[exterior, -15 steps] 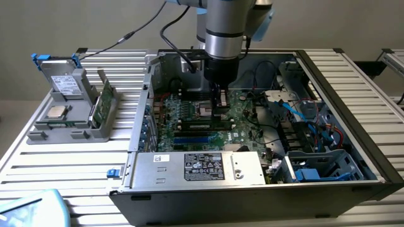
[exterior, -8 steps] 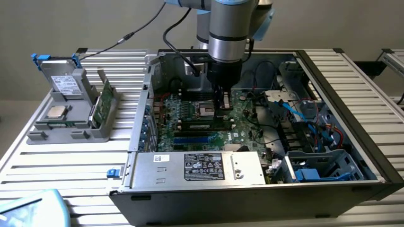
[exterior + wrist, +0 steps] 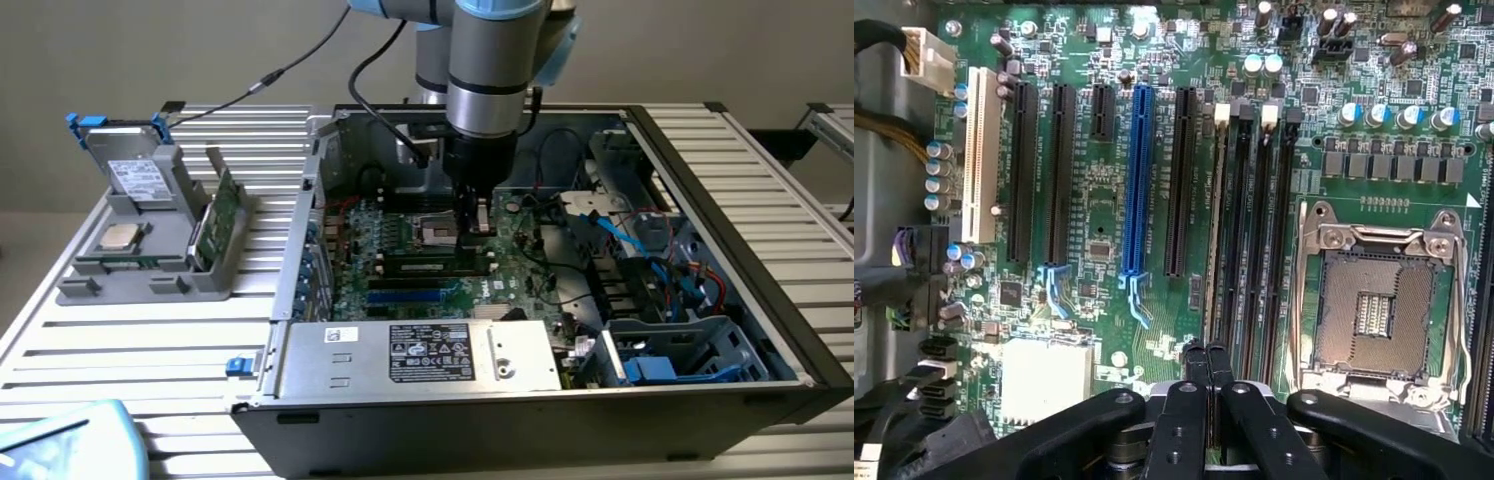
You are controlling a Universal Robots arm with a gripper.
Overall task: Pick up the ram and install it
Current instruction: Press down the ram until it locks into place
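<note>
Green motherboard (image 3: 1104, 210); blue slot (image 3: 1140, 180); white slot (image 3: 981, 155); black tool (image 3: 1207, 375); grey tray (image 3: 147, 255).

You're looking at a lab or test-bench setup: an open computer case (image 3: 534, 300) with its motherboard (image 3: 1154, 200) exposed fills the frame's centre, on a slatted aluminium table (image 3: 160, 370). At left, a grey fixture (image 3: 147, 250) holds spare parts.

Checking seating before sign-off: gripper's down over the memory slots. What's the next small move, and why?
Probably a short, straight press down. The ram stands edge-up in the memory slot farthest from the empty CPU socket, and the shut gripper sits over one end of it. I cannot tell whether the slot's latches have closed, so full seating looks unconfirmed.
</note>
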